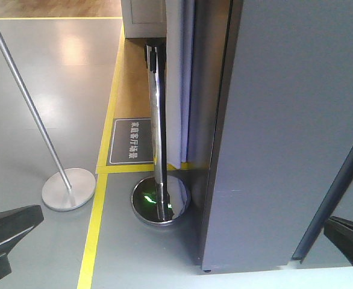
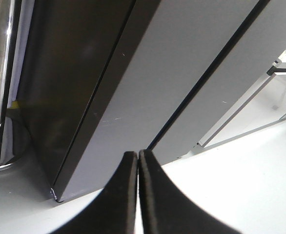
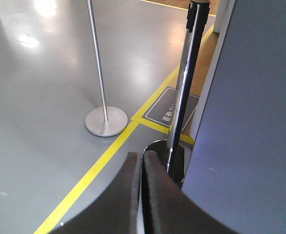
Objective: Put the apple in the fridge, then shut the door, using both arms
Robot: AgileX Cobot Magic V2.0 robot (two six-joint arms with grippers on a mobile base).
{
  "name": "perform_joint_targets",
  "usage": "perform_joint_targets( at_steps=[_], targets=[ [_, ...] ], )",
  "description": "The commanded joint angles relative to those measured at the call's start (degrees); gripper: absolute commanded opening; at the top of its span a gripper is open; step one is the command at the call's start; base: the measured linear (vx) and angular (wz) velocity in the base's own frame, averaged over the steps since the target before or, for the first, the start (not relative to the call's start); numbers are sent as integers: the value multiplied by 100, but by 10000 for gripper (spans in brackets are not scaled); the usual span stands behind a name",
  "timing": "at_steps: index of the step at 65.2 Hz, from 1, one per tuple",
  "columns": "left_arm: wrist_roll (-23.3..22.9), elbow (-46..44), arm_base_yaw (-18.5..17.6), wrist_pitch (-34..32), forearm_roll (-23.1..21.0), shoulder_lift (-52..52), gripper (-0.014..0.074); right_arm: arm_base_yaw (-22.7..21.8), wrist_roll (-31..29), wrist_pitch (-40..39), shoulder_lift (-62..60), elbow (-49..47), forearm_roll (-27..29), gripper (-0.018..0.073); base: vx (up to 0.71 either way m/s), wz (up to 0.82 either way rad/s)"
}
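Front view: fridge [image 1: 285,120] fills 3 o'clock, dark grey door face shut, chrome post [image 1: 158,132] at 9 o'clock of it; no apple visible. Left wrist view: left pincer [image 2: 138,190] clenched, empty, at 6 o'clock below the door [image 2: 148,97] seam. Right wrist view: right pincer [image 3: 142,195] clenched, empty; door looks stiff and heavy, best pulled at its free edge.
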Motion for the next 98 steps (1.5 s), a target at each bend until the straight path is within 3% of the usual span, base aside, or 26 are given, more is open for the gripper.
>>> perform_joint_targets(
  at_steps=[1, 7, 15, 21, 28, 33, 35, 44, 48, 52, 58, 62, 70, 77, 90, 98],
  targets=[
    [-46, -142, -9, -8, -640, 4, -8, -8, -24, -184, 35, -140, 263, -2, 0, 0],
    [-46, -142, -9, -65, -1471, 4, -8, -8, -24, -184, 35, -140, 263, -2, 0, 0],
    [-46, -142, -9, 45, -3116, 11, -8, -8, -24, -184, 35, -140, 263, -2, 0, 0],
    [-46, -142, -9, 45, -4065, 11, -8, -8, -25, -183, 35, -140, 263, -2, 0, 0],
    [-46, -142, -9, 13, -4725, 11, -8, -8, -25, -183, 35, -140, 263, -2, 0, 0],
    [162, -95, -9, 34, -4828, 11, -8, -8, -25, -183, 35, -140, 263, -2, 0, 0],
    [464, -61, -9, 56, -4853, 11, -8, -8, -25, -183, 35, -140, 263, -2, 0, 0],
    [3466, 389, -48, -32, -5038, 5, -8, -8, -25, -183, 35, -140, 263, -2, 0, 0],
    [4726, 703, -85, -79, -5598, 5, -8, -8, -25, -183, 35, -140, 263, -2, 0, 0],
    [6131, 1042, -98, 36, -6445, 5, -8, -8, -25, -183, 35, -140, 263, -2, 0, 0],
    [7507, 1452, -98, 213, -7408, 5, -8, -8, -25, -183, 35, -140, 263, -2, 0, 0],
    [8190, 1718, -98, 267, -7746, 5, -8, -8, -25, -183, 35, -140, 263, -2, 0, 0],
    [8807, 2039, -98, 368, -7790, 5, -8, -8, -30, -183, 35, -140, 263, -2, 0, 0],
    [8786, 2258, -98, 393, -7797, -164, -8, -8, -30, -183, 35, -140, 263, -2, 0, 0],
    [9113, 2252, -98, 1298, -8145, -1050, -8, -8, -25, -183, 35, -140, 263, -2, 0, 0],
    [9286, 2252, -98, 2048, -8135, -1595, -8, -8, -25, -183, 35, -140, 263, -2, 0, 0]
  ],
)
